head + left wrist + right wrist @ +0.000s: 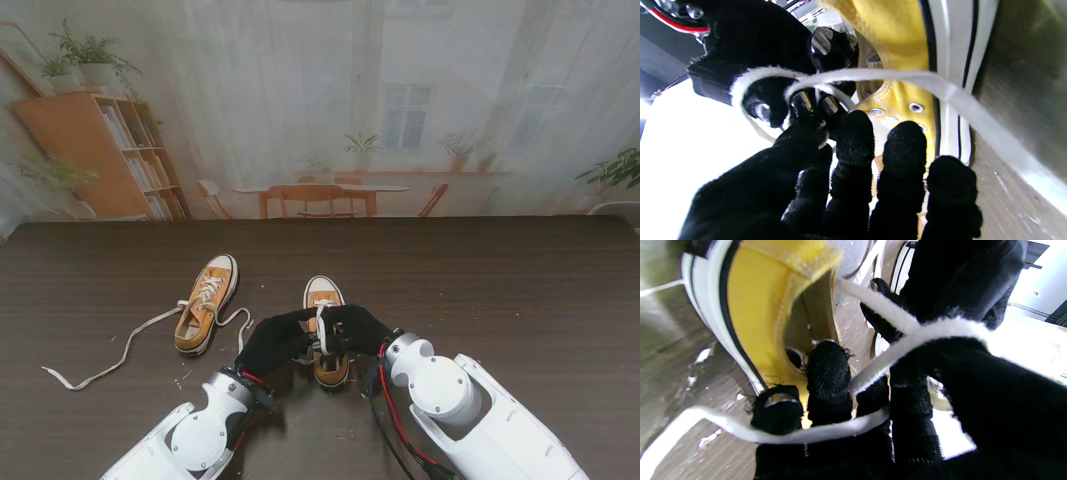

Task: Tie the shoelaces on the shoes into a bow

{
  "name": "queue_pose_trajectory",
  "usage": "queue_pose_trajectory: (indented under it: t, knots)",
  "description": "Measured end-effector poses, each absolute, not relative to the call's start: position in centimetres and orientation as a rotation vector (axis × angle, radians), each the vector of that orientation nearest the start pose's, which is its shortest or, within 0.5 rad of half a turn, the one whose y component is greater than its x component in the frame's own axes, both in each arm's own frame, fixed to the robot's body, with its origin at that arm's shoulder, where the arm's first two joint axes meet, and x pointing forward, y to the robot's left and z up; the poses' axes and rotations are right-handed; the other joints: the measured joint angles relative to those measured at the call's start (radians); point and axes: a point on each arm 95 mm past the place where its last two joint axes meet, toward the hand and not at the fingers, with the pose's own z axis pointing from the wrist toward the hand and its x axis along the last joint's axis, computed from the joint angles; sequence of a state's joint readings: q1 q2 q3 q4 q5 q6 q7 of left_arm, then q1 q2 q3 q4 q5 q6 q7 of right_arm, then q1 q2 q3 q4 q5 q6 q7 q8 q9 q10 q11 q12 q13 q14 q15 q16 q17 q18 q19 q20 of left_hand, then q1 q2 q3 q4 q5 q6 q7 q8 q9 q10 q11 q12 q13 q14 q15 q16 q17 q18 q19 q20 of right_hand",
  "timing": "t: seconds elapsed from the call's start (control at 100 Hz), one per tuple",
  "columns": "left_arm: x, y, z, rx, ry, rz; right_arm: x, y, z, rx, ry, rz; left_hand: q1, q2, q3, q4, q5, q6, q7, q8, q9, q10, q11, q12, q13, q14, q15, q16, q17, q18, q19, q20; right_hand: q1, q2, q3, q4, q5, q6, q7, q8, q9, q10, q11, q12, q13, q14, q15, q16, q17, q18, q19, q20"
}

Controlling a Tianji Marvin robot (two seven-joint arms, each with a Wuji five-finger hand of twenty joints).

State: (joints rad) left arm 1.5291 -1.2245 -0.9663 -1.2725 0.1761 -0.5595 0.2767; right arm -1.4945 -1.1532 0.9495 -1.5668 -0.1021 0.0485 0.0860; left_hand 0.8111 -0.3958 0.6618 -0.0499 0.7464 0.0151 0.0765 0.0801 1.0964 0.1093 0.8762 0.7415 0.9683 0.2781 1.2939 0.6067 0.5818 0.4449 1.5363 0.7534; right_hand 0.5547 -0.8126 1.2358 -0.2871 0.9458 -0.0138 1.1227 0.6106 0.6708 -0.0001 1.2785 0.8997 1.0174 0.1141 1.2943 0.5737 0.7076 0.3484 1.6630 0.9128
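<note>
A yellow canvas shoe [326, 294] stands in the middle of the table, toe pointing away from me. Both black-gloved hands meet over its tongue. My left hand [272, 342] comes in from the left, my right hand [362, 326] from the right, with the white shoelace [320, 330] between them. In the left wrist view the shoelace [873, 75] runs taut from the shoe [897, 50] into a loop around the right hand [766, 43], and my left hand [857, 186] pinches it with thumb and forefinger. In the right wrist view the lace [923, 331] crosses over my right hand [907, 440].
A second yellow shoe [207, 300] lies to the left, a little farther from me, its untied lace [120, 355] trailing across the dark wooden table [520, 300] toward the left edge. Small white crumbs dot the table near my arms.
</note>
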Motion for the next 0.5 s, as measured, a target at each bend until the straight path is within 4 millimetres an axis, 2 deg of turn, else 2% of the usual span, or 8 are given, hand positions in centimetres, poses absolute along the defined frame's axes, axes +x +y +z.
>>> queue_pose_trajectory:
  t: [0.21, 0.33, 0.5]
  knots:
    - [35.75, -7.76, -40.53, -1.819, 0.861, -2.481, 37.17, 10.64, -36.28, -2.106, -1.265, -1.826, 0.002, 0.000, -0.001, 0.000, 0.015, 0.000, 0.013, 0.000, 0.003, 0.000, 0.001, 0.000, 0.000, 0.000, 0.000, 0.000, -0.002, 0.000, -0.007, 0.000, 0.000, 0.001, 0.000, 0.000, 0.000, -0.002, -0.007, 0.000, 0.000, -0.009, 0.000, 0.000, -0.002, 0.000, 0.000, 0.000, -0.009, 0.000, 0.000, 0.000]
    - [35.72, -7.78, -40.55, -1.845, 0.799, -2.516, 37.18, 10.66, -36.26, -2.106, -1.264, -1.818, 0.002, 0.002, -0.001, 0.000, 0.052, 0.000, 0.032, 0.015, 0.003, 0.000, 0.001, 0.000, 0.000, 0.000, 0.000, 0.000, -0.012, 0.000, -0.009, 0.000, 0.000, 0.002, 0.000, 0.000, 0.000, -0.002, -0.007, 0.000, 0.000, -0.010, 0.000, 0.000, -0.002, 0.000, 0.000, 0.000, -0.010, 0.000, 0.000, 0.000]
    - [35.71, -7.88, -40.54, -1.849, 0.848, -2.513, 37.18, 10.76, -36.25, -2.097, -1.276, -1.808, 0.028, 0.006, -0.001, 0.000, 0.069, -0.001, 0.001, 0.003, 0.004, 0.009, 0.002, 0.000, 0.000, 0.000, 0.000, 0.000, -0.013, 0.000, -0.016, 0.000, 0.000, 0.002, 0.000, 0.000, 0.002, 0.001, -0.008, 0.000, 0.000, -0.008, 0.000, 0.000, -0.002, 0.000, 0.000, 0.000, -0.010, 0.000, 0.000, 0.000]
